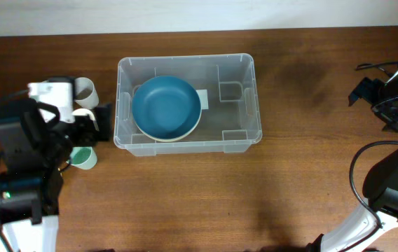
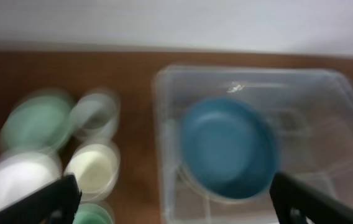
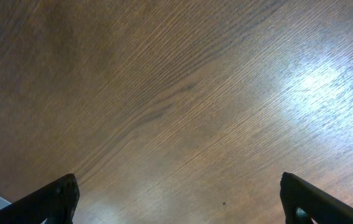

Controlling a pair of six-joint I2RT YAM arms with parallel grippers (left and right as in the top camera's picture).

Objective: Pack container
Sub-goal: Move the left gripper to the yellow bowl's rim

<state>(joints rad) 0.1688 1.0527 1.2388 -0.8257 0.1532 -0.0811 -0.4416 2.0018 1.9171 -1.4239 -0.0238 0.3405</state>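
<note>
The clear plastic container [image 1: 244, 98] stands mid-table with a blue bowl [image 1: 165, 107] lying in its left half; both show blurred in the left wrist view, container [image 2: 325, 124] and bowl [image 2: 226, 146]. My left gripper [image 1: 101, 120] is open and empty, just left of the container, above a cluster of cups and bowls. In its wrist view the left gripper's fingers [image 2: 173, 205] are spread wide. My right gripper [image 1: 385, 98] is open and empty at the far right, over bare wood; its fingers [image 3: 179, 202] frame only table.
Left of the container stand a cream cup [image 2: 92, 168], a clear cup [image 2: 96, 115], a pale green bowl [image 2: 36, 121], a white bowl [image 2: 15, 183] and a green cup [image 1: 83, 157]. Cables hang by the right arm.
</note>
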